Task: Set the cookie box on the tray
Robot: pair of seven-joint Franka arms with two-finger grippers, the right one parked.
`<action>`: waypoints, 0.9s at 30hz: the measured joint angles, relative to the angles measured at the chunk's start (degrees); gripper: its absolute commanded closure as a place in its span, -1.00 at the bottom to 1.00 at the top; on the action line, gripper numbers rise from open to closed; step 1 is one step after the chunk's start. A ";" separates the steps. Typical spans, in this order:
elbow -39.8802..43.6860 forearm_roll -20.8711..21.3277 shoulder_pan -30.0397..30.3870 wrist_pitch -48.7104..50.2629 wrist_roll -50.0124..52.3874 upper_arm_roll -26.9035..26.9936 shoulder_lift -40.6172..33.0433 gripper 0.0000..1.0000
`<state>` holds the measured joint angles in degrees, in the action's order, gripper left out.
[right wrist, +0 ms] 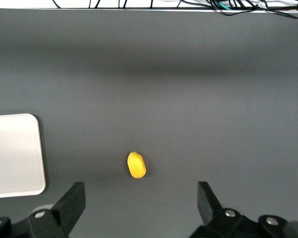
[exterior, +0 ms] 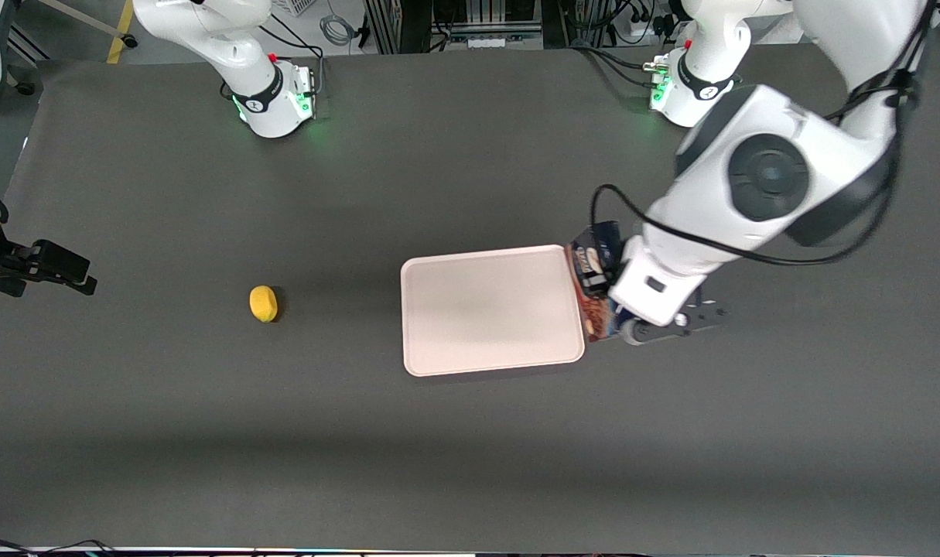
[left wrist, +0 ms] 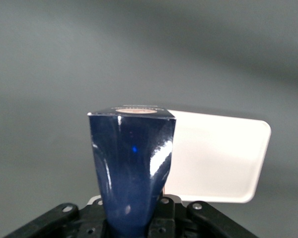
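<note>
The gripper (exterior: 623, 305) clamped the cookie box (exterior: 593, 286) just beside the tray (exterior: 489, 309) edge; carrying inward likely came next

A robotics lab: two white Franka arm bases (exterior: 272, 97) bolted on a dark grey mat-covered table (exterior: 206, 433), cables (exterior: 338, 31) and equipment racks along its farthest edge.

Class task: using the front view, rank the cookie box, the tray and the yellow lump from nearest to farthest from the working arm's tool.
1. Cookie box: held in the tool, at the tray's edge.
2. Tray: on the table, beside the box.
3. Yellow lump: toward the parked arm's end.
</note>
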<state>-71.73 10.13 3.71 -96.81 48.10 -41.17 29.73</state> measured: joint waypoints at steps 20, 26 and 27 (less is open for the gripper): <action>-17.42 12.62 -2.65 -16.05 8.87 -3.93 1.06 0.58; -19.80 14.37 -2.91 -19.35 9.21 -3.97 2.48 0.59; -20.07 15.00 -2.94 -19.74 9.22 -3.97 2.79 0.58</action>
<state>-91.80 25.13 0.77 -116.55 57.32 -45.14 32.52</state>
